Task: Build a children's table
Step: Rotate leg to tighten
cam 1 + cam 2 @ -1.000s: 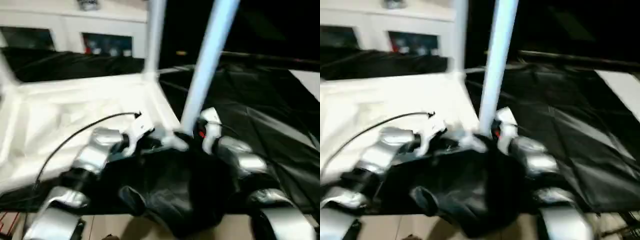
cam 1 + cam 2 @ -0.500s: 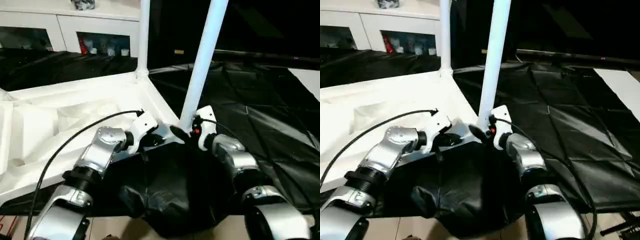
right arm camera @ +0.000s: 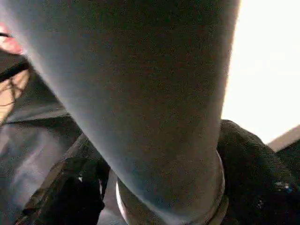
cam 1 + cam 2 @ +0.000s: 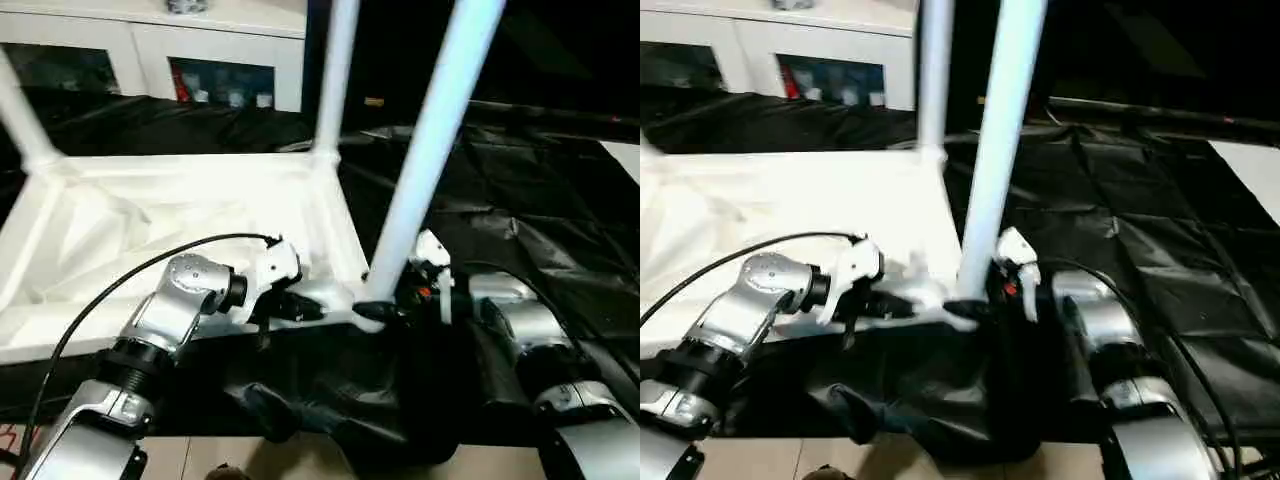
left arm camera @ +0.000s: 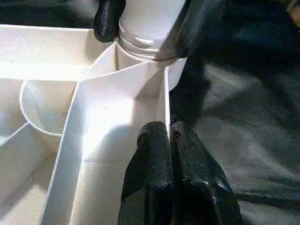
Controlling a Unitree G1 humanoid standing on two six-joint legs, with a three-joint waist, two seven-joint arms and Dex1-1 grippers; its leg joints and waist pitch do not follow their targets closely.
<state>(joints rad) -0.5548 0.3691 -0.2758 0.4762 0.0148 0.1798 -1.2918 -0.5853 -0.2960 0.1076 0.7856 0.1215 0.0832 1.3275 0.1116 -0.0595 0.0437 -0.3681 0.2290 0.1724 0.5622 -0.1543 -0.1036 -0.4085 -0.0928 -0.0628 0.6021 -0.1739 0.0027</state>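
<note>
The children's table lies upside down on black cloth, its white ribbed underside (image 4: 150, 220) facing up. Three white legs stand in corner sockets: far left (image 4: 20, 120), far right (image 4: 335, 80) and near right (image 4: 430, 160). My right gripper (image 4: 385, 312) is at the foot of the near right leg (image 3: 140, 93). Its black fingers (image 5: 108, 18) press against both sides of the leg just above the socket. My left gripper (image 5: 169, 136) is shut. Its fingertips sit together on the thin rim wall (image 5: 167, 93) a little short of that corner. I cannot tell whether they pinch the wall.
A white cabinet with glass doors (image 4: 230, 60) stands behind the table. Black cloth (image 4: 520, 200) covers the floor to the right and bunches up (image 4: 340, 400) between my forearms. A black cable (image 4: 120, 290) loops over the table's underside from my left wrist.
The head camera has shifted, bringing the far left leg into the picture. Both grippers stay at the near right corner and the leg stays upright.
</note>
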